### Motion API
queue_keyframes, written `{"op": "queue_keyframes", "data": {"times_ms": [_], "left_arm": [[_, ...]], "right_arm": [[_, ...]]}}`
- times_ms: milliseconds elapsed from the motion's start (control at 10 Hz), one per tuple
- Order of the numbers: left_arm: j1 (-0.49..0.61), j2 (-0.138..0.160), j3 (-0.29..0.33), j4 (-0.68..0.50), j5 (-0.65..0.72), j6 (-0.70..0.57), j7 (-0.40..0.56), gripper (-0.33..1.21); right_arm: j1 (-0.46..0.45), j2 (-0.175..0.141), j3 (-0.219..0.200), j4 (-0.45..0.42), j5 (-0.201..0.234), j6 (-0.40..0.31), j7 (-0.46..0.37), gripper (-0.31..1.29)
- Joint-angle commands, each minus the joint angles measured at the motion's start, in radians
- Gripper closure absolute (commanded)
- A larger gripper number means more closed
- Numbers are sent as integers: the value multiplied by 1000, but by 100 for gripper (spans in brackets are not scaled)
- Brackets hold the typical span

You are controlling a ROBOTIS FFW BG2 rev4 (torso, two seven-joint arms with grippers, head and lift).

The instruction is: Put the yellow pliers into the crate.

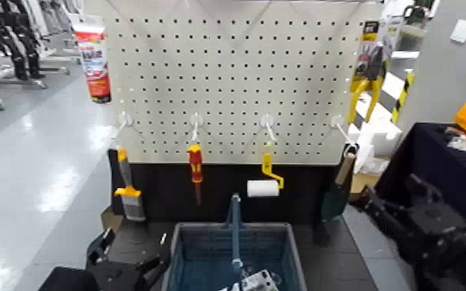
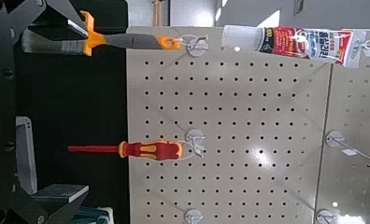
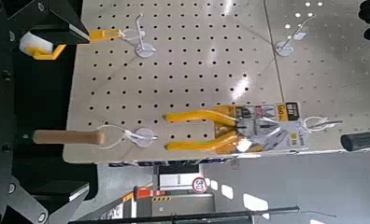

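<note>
Pliers (image 1: 369, 77) with yellow handles hang on their card at the pegboard's (image 1: 228, 77) upper right, above a wooden-handled tool (image 1: 338, 186). Lower along the board hang the paint roller (image 1: 264, 188) and screwdriver (image 1: 196, 164). Below sits the crate (image 1: 176, 255), between left gripper (image 1: 136, 238) and right gripper (image 1: 389, 188), both with jaws spread, holding nothing.

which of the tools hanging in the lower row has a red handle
The screwdriver, hanging between the orange-handled tool and the paint roller; neither neighbour has a red handle.
</note>
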Motion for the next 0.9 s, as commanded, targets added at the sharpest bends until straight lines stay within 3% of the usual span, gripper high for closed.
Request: {"op": "queue_keyframes", "data": {"times_ms": [100, 300, 900], "left_arm": [[-7, 0, -3, 3, 0, 1, -6, 15], [-10, 0, -4, 5, -2, 3, -9, 15], [-16, -2, -9, 7, -2, 3, -20, 15]], "right_arm": [[-117, -23, -59, -6, 23, 109, 87, 20], [-199, -83, -64, 7, 22, 162, 147, 20], [-410, -199, -41, 127, -35, 198, 283, 20]]}}
